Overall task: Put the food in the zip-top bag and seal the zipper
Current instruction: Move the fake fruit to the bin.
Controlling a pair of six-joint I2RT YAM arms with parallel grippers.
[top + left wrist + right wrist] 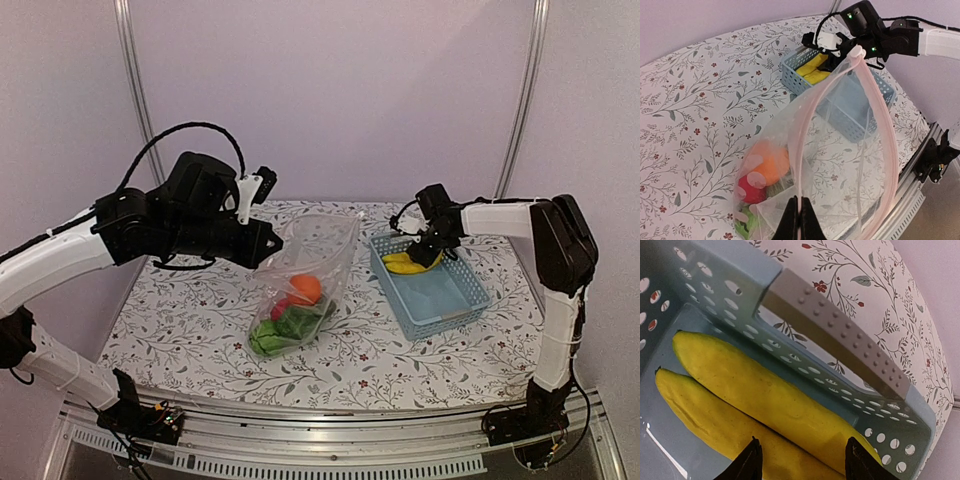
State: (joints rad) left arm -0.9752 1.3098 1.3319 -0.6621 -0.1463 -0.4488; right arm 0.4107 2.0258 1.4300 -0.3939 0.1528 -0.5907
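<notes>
I have two grippers, my left gripper (798, 220) and my right gripper (803, 440), and each one has two fingers. There is one table (180, 310) under me. On it I count one clear bag (330, 245) and one blue basket (450, 318). The bag has one pale pink zipper strip (802, 135) running around its mouth. In the basket I see two bananas (755, 400), lying side by side. Inside the bag I count one orange (306, 288) and one red fruit (750, 187). There are also green pieces (285, 328) low in the bag, bunched together. I make out at least two, but I cannot count them for certain.
</notes>
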